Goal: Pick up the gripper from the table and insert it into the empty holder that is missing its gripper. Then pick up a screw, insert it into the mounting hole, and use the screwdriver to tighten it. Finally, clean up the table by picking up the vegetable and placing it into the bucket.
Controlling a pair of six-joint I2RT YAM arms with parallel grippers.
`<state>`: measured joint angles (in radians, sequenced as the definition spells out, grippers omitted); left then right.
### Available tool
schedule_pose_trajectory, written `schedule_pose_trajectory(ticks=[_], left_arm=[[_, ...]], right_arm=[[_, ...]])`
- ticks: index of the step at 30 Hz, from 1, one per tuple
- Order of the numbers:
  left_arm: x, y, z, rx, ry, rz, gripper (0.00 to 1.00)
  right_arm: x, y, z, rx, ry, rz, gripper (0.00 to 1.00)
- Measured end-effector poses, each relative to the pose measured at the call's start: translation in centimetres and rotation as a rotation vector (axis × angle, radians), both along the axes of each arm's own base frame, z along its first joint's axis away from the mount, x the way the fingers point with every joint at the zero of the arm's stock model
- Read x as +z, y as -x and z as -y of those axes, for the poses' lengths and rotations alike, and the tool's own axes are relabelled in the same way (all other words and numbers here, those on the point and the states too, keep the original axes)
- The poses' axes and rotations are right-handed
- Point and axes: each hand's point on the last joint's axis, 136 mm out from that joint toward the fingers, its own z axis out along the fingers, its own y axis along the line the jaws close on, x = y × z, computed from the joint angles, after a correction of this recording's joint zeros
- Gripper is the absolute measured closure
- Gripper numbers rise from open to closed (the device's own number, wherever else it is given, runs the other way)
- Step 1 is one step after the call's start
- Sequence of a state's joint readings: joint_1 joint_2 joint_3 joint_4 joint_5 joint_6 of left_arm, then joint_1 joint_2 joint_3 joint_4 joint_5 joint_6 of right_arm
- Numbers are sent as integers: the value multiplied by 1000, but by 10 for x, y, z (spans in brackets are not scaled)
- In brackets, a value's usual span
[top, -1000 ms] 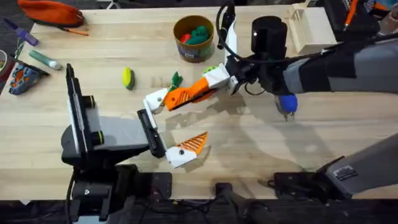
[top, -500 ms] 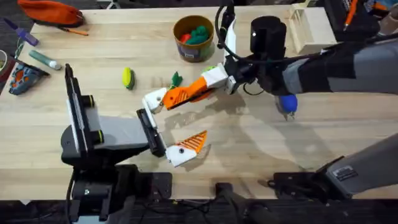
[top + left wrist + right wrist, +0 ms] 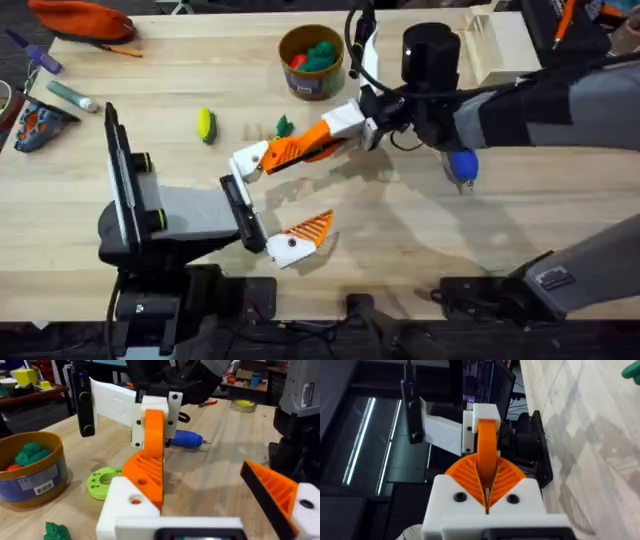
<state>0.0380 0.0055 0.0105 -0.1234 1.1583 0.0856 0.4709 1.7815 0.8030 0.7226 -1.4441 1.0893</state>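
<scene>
While right hand [image 3: 262, 160] grips, screwdriver [image 3: 461, 166] lies flat on table

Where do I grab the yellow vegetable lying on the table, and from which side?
Probably across the narrow middle of the yellow vegetable, coming straight down from above. It lies flat on the table, oblong, its long axis pointing away from the arms' bases, so the fingers would close on its left and right flanks.

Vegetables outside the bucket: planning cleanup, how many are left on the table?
2: a yellow-green one left of the bucket, a green one just in front of it. The right arm may hide more.
</scene>
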Motion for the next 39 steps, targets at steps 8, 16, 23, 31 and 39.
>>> schedule_pose_trajectory(ticks=[8,16,23,31,39], left_arm=[[0,-1,0,4,0,0,14],[0,-1,-1,9,0,-1,15],[0,-1,-1,8,0,-1,15],[0,-1,-1,9,1,-3,15],[0,-1,-1,9,3,-7,15]], right_arm=[[-3,-7,-4,42,-15,-3,992],[-3,-7,-10,87,-28,-4,992],[-3,-3,-14,96,-26,-2,992],[-3,-3,-16,94,-24,0,992],[-5,-2,-21,83,-16,2,993]])
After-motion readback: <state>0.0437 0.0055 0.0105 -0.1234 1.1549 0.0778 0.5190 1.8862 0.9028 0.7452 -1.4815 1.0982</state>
